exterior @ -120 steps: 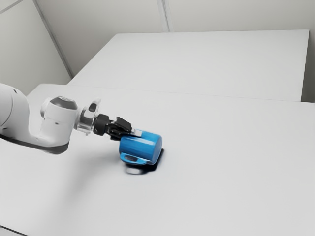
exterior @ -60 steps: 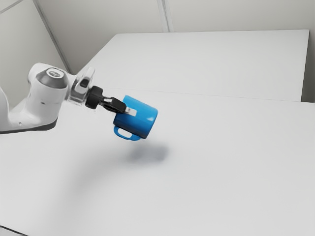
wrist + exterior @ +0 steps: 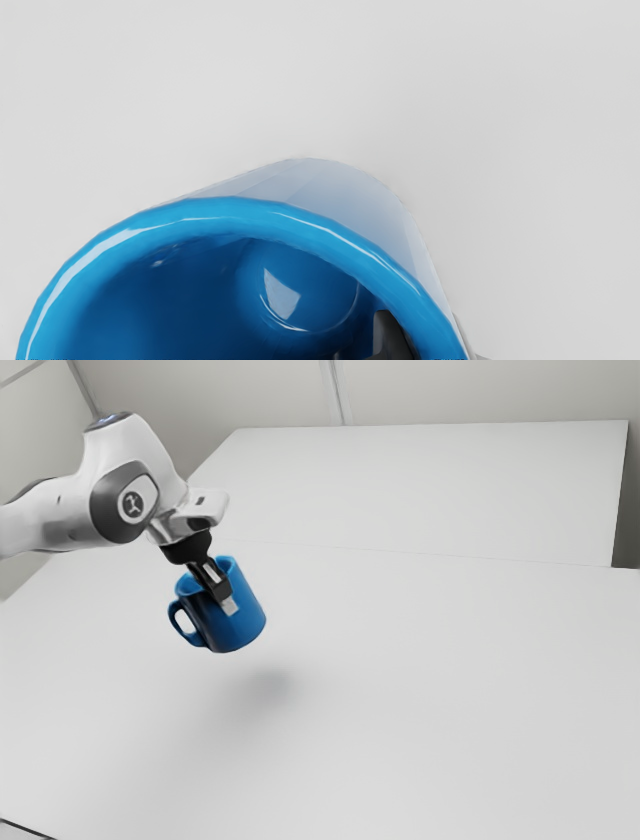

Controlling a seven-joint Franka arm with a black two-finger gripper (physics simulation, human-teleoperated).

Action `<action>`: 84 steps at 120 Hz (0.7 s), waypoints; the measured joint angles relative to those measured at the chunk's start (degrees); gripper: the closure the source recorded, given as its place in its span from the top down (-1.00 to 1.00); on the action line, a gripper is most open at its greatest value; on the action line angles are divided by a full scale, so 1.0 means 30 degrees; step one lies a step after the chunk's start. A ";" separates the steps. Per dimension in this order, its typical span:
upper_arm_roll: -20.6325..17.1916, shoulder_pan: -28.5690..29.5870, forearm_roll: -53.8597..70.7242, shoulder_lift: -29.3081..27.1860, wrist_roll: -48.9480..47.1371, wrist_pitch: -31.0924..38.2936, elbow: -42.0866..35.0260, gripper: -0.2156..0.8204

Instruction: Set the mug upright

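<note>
1. Pincer (image 3: 227, 601) pinches the mug's (image 3: 240, 628) wall, one finger (image 3: 387, 335) inside, one outside.
2. Mug hangs tilted above the worktop (image 3: 450, 710), short of the edge farthest from the exterior camera.
3. Handle (image 3: 175, 621) faces the exterior view's left.

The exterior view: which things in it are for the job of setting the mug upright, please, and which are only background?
For the job:
- blue mug, tilted, held above the table
- fingers, shut on its wall

Only background:
- white table
- pale wall
</note>
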 joint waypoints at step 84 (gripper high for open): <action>-0.0342 0.0377 0.3952 -0.0648 -0.8615 0.8371 -0.7104 -0.92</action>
